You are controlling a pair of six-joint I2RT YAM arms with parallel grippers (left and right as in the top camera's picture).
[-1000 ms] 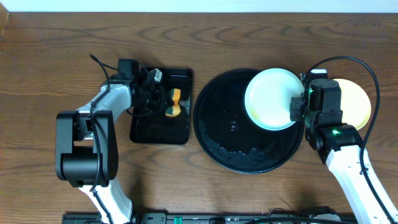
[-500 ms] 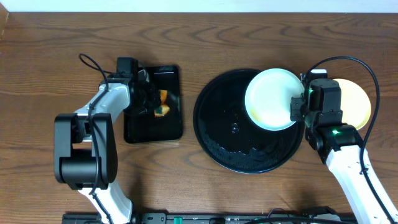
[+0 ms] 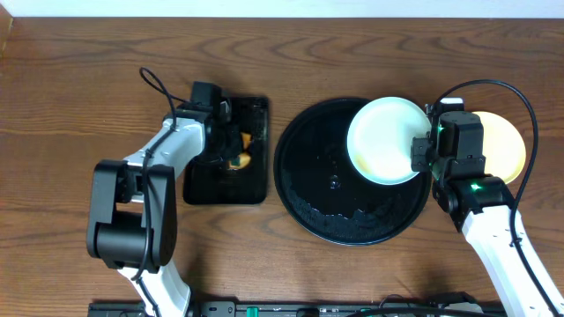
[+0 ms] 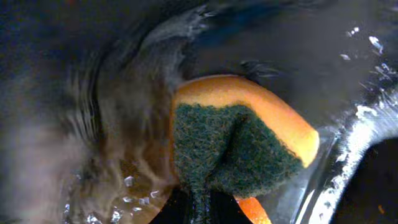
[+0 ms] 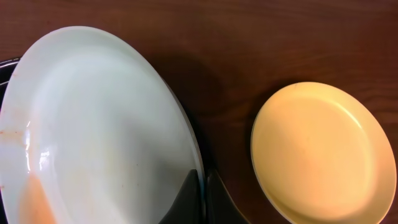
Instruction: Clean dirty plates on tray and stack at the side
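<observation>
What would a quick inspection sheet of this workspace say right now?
Surface: dark wood-grain table.
Job's things: mint plate, faint orange smears, held over round black tray; yellow plate on table beside it, looks clean.
Also in use: rectangular black tray, wet.
Grippers: left gripper shut on sponge; right gripper shut on mint plate's rim.
Cables: black cable at left arm, another at right.
Surroundings: white strip along far edge.

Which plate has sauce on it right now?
The mint plate held by the right gripper over the black tray: faint orange smears on it. The yellow plate on the table looks clean.
</observation>
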